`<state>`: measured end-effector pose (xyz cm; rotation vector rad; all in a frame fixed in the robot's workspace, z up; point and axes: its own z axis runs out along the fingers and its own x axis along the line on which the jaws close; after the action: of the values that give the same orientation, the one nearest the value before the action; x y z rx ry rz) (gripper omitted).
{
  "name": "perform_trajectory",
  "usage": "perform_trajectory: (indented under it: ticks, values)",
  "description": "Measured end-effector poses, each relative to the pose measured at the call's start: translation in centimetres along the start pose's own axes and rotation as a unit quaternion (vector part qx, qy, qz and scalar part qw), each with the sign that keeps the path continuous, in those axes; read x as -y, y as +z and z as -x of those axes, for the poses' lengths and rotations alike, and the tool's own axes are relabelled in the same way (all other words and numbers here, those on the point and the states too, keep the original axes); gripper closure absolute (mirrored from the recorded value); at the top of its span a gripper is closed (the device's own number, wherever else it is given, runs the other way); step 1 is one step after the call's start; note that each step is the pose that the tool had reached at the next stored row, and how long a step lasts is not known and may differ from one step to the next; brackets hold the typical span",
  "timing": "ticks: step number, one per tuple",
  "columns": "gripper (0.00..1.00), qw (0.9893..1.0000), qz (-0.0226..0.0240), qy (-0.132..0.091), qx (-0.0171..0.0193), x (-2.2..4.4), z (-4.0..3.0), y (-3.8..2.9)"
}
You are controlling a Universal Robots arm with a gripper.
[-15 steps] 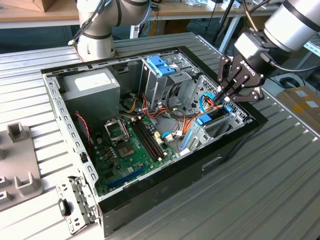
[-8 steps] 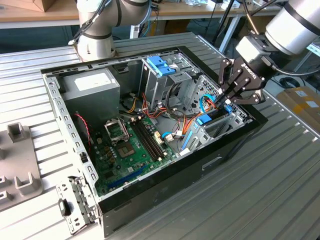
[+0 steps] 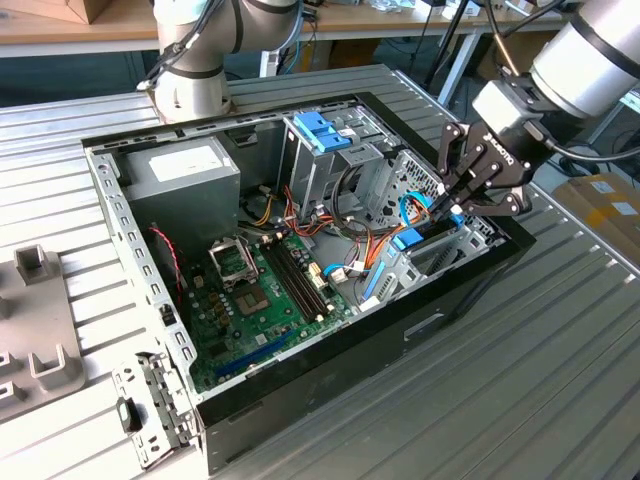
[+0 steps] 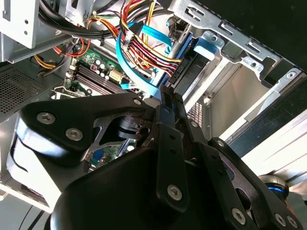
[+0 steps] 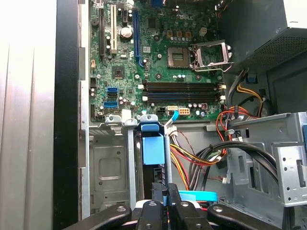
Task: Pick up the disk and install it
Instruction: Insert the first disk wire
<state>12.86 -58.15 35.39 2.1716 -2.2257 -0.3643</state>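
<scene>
End effector [image 5: 165,203] clenched on disk [image 5: 153,148], edge-on in bay [image 5: 110,167] of case [image 3: 330,400]. Risk: snagging cables [image 5: 192,160], jamming if tilted.

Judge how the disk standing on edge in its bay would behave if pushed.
The disk looks rigid, with its blue plastic frame, so it probably won't flex. Cage walls flank it closely, so it would likely slide rather than tip. Nearby wires might snag it.

My gripper [image 3: 458,200] is matt black metal with bright screw heads. The disk [image 5: 153,149] wears smooth blue plastic. The case [image 3: 130,235] is dull grey sheet metal.
</scene>
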Motion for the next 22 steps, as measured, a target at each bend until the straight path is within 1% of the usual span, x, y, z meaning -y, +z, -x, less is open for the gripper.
perform_trajectory:
  ticks: [4, 8, 17, 22]
  values:
    - [0.84, 1.0, 0.0003, -0.002, -0.0003, 0.01, 0.0, 0.09]
    - [0.84, 1.0, 0.0012, -0.007, -0.0014, 0.03, 0.03, 0.22]
    - [0.84, 0.9999, 0.0016, -0.01, -0.0017, 0.09, 0.2, 0.57]
    - [0.84, 0.9999, 0.0016, -0.01, -0.0018, 0.31, 0.22, 0.69]
